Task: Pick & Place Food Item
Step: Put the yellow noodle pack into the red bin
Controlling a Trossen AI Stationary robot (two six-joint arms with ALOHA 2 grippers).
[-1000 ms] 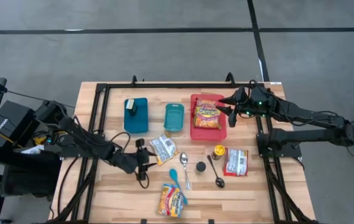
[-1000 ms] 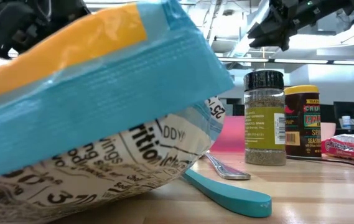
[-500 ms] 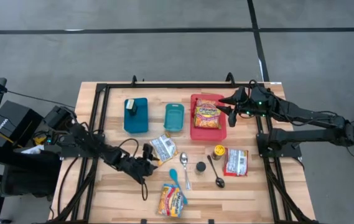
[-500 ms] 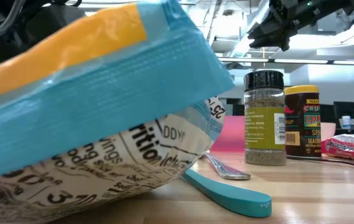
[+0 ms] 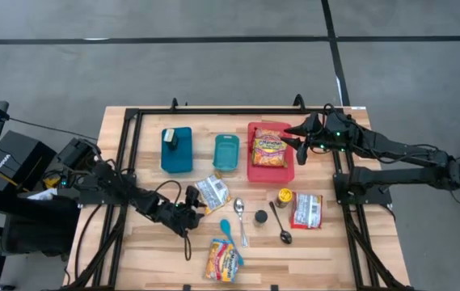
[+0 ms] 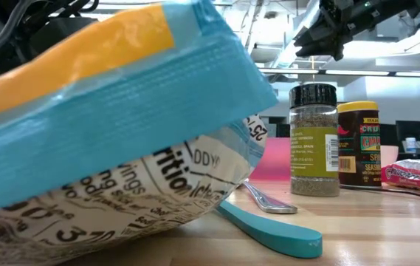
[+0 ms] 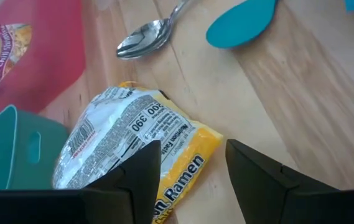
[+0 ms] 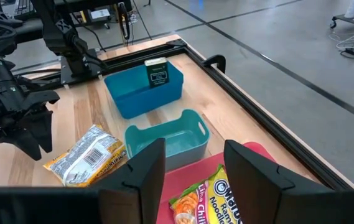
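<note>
Two claws were parted and empty. Left claw [image 5: 191,200] hovered at nine o'clock of the ramen pack [image 5: 211,191] on the counter [image 5: 327,250], lined up to grab it. Right claw [image 5: 300,145] waited over the red tray [image 5: 251,171].

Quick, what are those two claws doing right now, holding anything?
Left claw: open, empty, poised over the ramen packet.
Right claw: open, empty, above the red tray.

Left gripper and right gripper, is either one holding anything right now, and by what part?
Nothing is held. The left gripper hangs open beside the ramen packet; the right gripper is open above the red tray.
</note>
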